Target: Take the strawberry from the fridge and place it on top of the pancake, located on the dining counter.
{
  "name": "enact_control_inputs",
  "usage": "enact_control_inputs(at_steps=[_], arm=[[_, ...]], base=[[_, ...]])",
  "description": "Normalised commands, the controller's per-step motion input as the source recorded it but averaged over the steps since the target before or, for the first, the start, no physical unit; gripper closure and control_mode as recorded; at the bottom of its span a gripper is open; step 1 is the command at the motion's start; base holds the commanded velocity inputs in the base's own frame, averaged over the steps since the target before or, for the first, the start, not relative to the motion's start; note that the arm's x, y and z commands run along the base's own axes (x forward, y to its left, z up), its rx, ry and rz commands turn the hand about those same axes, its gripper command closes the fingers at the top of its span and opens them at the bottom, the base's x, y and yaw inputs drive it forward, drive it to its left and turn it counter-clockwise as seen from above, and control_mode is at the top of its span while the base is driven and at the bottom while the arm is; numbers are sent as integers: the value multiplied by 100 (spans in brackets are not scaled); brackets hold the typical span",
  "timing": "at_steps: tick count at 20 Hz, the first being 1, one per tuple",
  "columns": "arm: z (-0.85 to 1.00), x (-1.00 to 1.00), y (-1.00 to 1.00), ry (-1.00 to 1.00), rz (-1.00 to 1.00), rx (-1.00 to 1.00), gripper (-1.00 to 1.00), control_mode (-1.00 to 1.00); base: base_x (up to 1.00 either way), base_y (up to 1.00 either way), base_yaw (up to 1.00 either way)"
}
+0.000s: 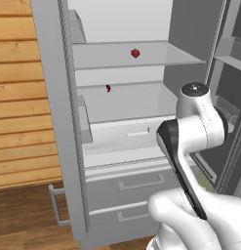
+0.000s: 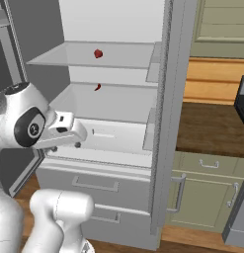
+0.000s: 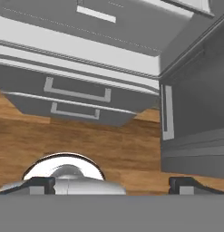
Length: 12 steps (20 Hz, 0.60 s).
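A tall light-grey double-door fridge [image 1: 53, 122] stands with both doors swung wide, its white shelved interior exposed above two wide drawers [image 2: 94, 185] with bar handles. A small red strawberry [image 1: 135, 53] sits on the upper clear shelf [image 1: 161, 57], around its middle; it is too small to tell which way it points. A second small red item [image 1: 108, 88] lies at the back of the shelf below. The white robot arm's hand [image 3: 111, 183] hangs low before the drawers, aimed down at the brown wood plank floor [image 3: 109, 145], its two dark fingertips [image 3: 41, 183] spread far apart, grasping nothing. No legible writing appears anywhere.
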Motion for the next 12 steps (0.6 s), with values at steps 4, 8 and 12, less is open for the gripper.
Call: enact_control_inputs(at_steps=[4, 8, 12], arm=[[38, -25, 0, -25, 2, 2, -100, -100], [35, -21, 3, -7, 0, 13, -100, -100], [44, 0, 2, 0, 0, 27, -100, -100]], base=[[0, 0, 0], [0, 0, 0], [0, 0, 0]])
